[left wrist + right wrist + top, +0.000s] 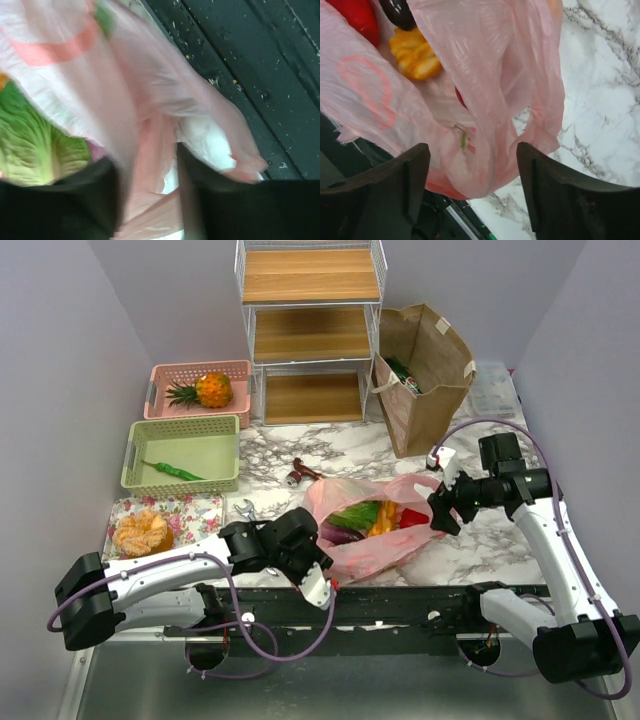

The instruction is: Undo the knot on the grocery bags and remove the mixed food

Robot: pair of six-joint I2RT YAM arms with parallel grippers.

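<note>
**Both claws released at the pink bag, food still inside**

The pink plastic bag (372,540) lies on the marble table (500,540) in the lower middle of the top view, slumped on its side between the two arms. Through its thin film and gaping top show green lettuce (355,515), a purple eggplant (338,533), an orange piece (383,520) and a red vegetable (412,517).

The left claw (318,578) sits at the bag's lower left edge. In its own camera the claw (147,172) shows two dark fingers standing apart at the bottom of the frame. Pink film (150,90) hangs down into the gap between them, loose rather than pinched. The picture is blurred, but the claw reads as released. Lettuce (30,145) fills the left edge, and a dark strip (260,75) runs along the upper right.

The right claw (441,498) is at the bag's right end. From its wrist, the claw (472,155) is spread wide, with a fold of the bag (485,75) drooping between the fingers and touching neither clearly. The orange piece (415,52), the red vegetable (355,15) and the dark eggplant (397,12) sit in the upper left of that frame.

The brown paper bag (420,380) stands upright in the upper right of the top view, beside the wire shelf (310,330), well apart from both claws.
</note>
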